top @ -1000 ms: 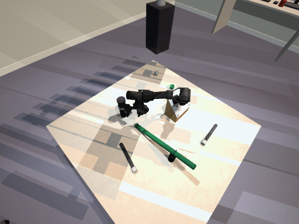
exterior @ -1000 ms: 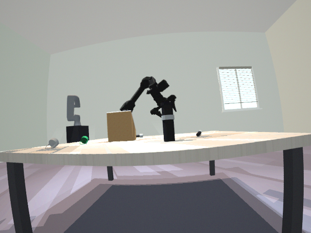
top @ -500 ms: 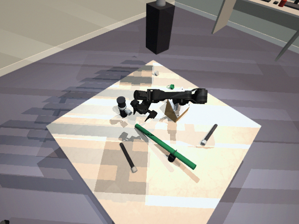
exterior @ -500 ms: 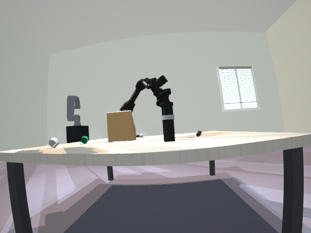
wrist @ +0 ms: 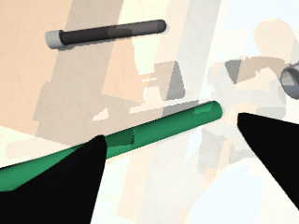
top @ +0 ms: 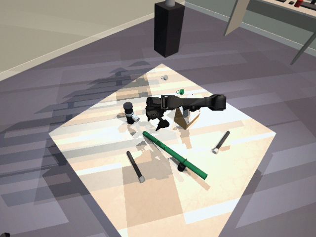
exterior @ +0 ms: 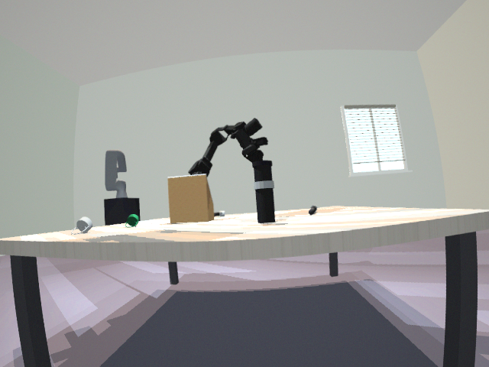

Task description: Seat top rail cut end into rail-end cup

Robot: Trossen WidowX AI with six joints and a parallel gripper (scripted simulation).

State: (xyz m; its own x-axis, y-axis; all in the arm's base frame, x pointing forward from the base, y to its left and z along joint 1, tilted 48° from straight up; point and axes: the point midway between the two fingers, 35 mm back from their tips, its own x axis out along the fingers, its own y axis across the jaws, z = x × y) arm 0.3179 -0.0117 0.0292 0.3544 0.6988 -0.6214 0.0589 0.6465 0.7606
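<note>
The big black post (top: 131, 120) (exterior: 265, 207) stands upright with its cap (top: 127, 104) (exterior: 262, 162) on top. The brace band (top: 129, 114) (exterior: 263, 184) sits on its upper part, below the cap. The grey rail-end cup (top: 137, 118) (wrist: 291, 83) hangs from the band, tilted downward, its mouth empty. The green rail (top: 173, 153) (wrist: 159, 129) passes through the loop of the black loop cap (top: 181, 167). Its cut end is apart from the cup. My gripper (top: 152, 125) (wrist: 170, 130) is open and empty above the rail's cut end; one finger overlaps the rail in the wrist view. Contact cannot be told.
Two dark tubes with grey ends, one (top: 134, 163) (wrist: 114, 33) left of the rail and one (top: 222, 141) at the right, lie on the table. A brown block (top: 186, 122) (exterior: 188, 199) stands beneath the arm. A green fitting (top: 181, 92) (exterior: 133, 219) and a grey fitting (top: 165, 77) (exterior: 84, 224) lie farther back.
</note>
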